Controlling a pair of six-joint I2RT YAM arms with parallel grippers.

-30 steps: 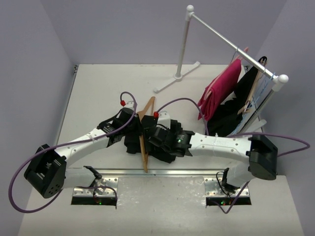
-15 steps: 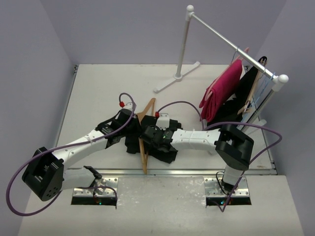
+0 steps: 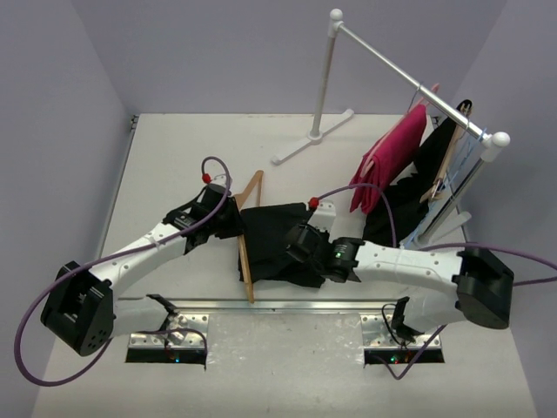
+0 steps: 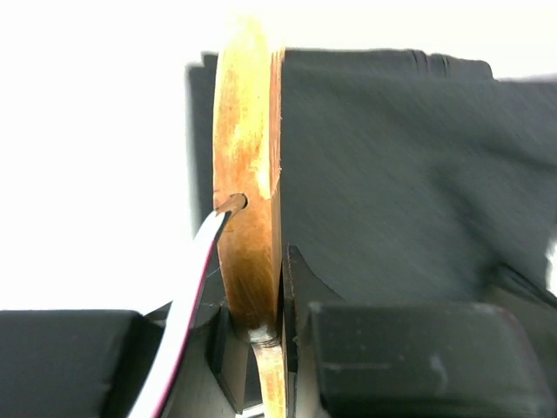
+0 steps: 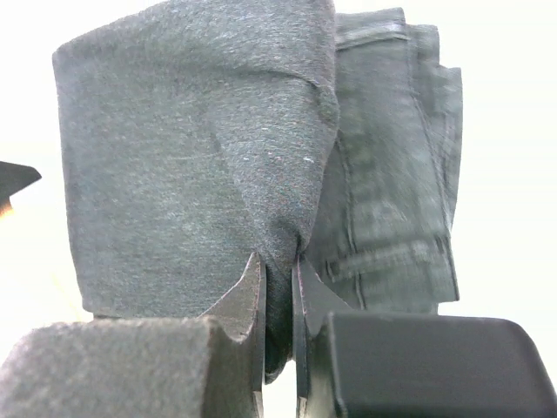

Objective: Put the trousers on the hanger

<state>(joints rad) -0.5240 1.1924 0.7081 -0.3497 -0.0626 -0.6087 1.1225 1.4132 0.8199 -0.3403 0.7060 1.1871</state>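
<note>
The tan wooden hanger [image 3: 247, 248] lies mid-table, with its hook hidden under my left gripper [image 3: 231, 221]. That gripper is shut on the hanger [image 4: 247, 165], whose wood is pinched edge-on between the jaws of the left gripper [image 4: 259, 292]. The black trousers [image 3: 277, 244] are draped over the hanger and spread to its right; in the left wrist view the trousers [image 4: 392, 165] fill the right side. My right gripper [image 3: 302, 246] is at the trousers' right edge. In the right wrist view the right gripper [image 5: 278, 277] is shut on a fold of the trousers [image 5: 191, 165].
A white clothes rack [image 3: 396, 74] stands at the back right, its foot [image 3: 312, 135] on the table. On it hang a magenta-pink garment [image 3: 392, 161] and a black garment [image 3: 416, 196] on another wooden hanger. Purple cables loop above both wrists.
My right gripper has shut on the trousers and drawn back to the right, spreading the fabric flatter across the hanger. The left gripper and hanger have shifted slightly away and left.
</note>
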